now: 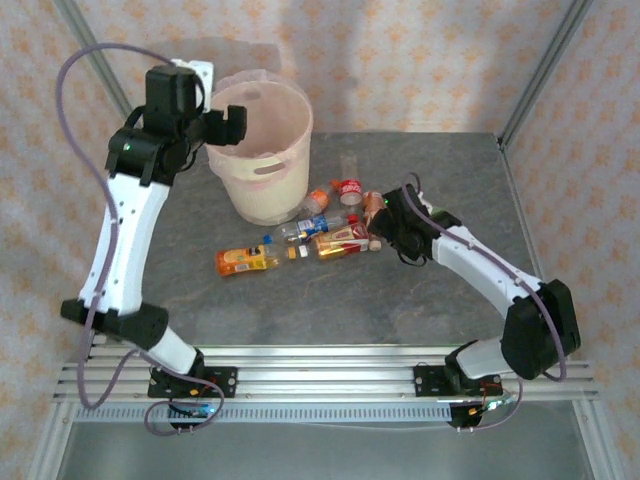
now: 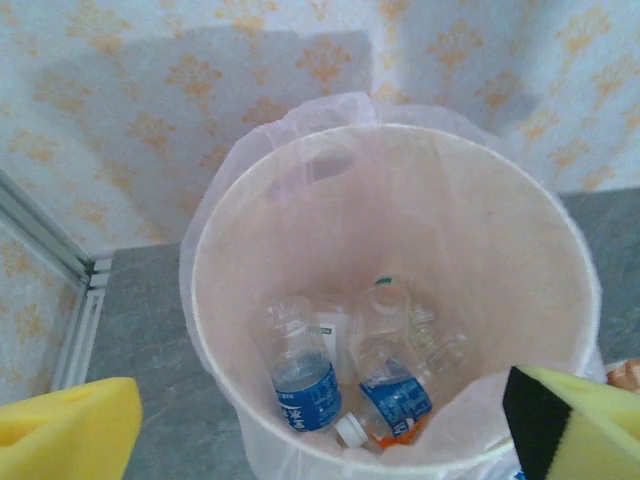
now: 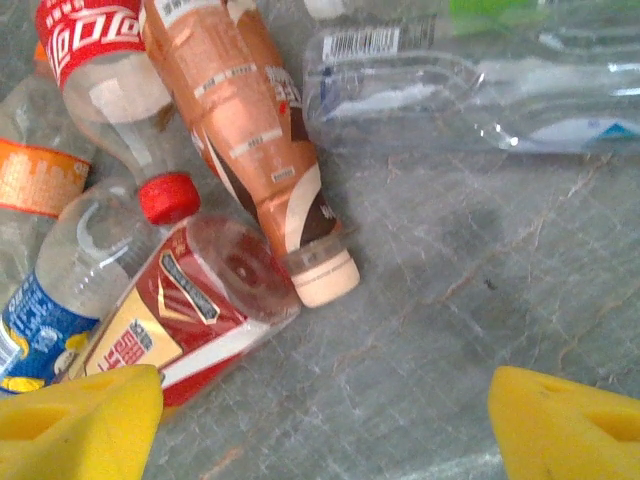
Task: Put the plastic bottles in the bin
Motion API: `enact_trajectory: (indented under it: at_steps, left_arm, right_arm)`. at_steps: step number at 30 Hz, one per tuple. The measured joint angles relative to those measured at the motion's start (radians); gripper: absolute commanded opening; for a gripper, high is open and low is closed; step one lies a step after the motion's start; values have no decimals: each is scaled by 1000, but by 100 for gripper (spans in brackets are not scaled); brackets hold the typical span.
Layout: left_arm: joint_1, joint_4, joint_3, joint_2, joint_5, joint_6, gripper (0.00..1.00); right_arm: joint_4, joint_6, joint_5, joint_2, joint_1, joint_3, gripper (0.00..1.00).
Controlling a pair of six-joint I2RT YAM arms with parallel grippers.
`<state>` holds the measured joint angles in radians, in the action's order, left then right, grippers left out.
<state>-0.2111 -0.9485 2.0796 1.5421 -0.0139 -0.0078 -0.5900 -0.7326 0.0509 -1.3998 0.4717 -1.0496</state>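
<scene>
Task partly done. The left end effector (image 1: pixel 232 122) is held over the near rim of the bin (image 2: pixel 450 220), its yellow pads (image 2: pixel 65 435) spread wide with nothing between them. Directly below and ahead of it, several plastic bottles are seen lying on the bin floor, among them a blue-labelled bottle (image 2: pixel 305 385). An exact count cannot be made through the clear plastic. The right end effector (image 3: pixel 322 425) is lowered close to the worktop (image 3: pixel 480 300), pads wide apart and empty. Just ahead of it, to its left, a red-labelled bottle (image 3: pixel 170 325) and a copper-labelled bottle (image 3: pixel 265 150) are found touching. A clear bottle (image 3: pixel 470 95) lies farther ahead to its right, and an orange bottle (image 1: pixel 243 262) well apart toward the left arm. Perhaps eight bottles are judged left to be binned.
</scene>
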Motion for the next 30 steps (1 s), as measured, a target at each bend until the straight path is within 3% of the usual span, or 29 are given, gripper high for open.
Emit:
enact_trajectory:
  at_steps: [7,13,19,30]
  left_arm:
    - [0,158,-393,-257,12,-148,100]
    - [0,275,-616,-412,33,-250,100]
    - [0,359,-732,-494,37,-299,100]
    - [0,379,-759,-489,37,-309,100]
  right_arm:
    - [-50,130,48,-40,-123,-89,85]
    - [-59,283,128,-90,-241,-140,99]
    - [-61,447,171,-169,-283,-170,99]
    - [-61,654,157,-240,-290,-208,99]
